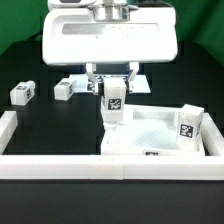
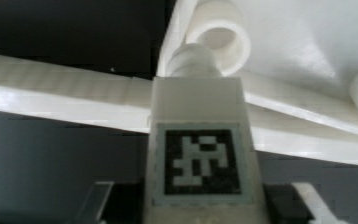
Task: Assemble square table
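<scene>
My gripper is shut on a white table leg with a black-and-white tag and holds it upright. The leg's lower end meets the left corner of the white square tabletop, which lies tray-like on the table. In the wrist view the held leg fills the middle between my gripper's jaws. Its far tip sits at a round corner socket of the tabletop. A second leg stands upright at the tabletop's right corner. Two more legs lie on the black table to the exterior view's left.
Long white border walls run along the front and the exterior view's left. A wall also crosses the wrist view. The arm's white body fills the back.
</scene>
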Controlling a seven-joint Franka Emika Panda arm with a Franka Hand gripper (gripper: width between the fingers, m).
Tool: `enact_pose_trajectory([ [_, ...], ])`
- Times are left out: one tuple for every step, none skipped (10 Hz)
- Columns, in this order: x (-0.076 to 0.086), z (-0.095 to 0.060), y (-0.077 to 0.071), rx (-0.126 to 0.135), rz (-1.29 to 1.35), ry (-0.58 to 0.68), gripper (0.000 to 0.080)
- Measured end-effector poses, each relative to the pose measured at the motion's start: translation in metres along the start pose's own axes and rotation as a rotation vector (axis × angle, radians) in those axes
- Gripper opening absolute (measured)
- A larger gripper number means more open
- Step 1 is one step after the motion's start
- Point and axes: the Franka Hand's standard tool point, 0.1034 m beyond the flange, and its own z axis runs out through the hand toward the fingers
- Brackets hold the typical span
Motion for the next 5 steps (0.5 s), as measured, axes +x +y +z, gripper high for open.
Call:
enact_pose_trajectory([
  [-0.001,0.001,0.0,0.0,0.0,-0.002,0.0291],
  [-0.001,0.004,-0.003,0.003,0.001,-0.004,0.0291],
  [0.001,0.009,-0.005,0.005,-0.001,-0.005,0.0291],
  [0.003,0.011,-0.007,0.006,-0.004,-0.003,0.0291],
  [0.003,0.013,-0.007,0.006,-0.004,-0.004,0.0291],
])
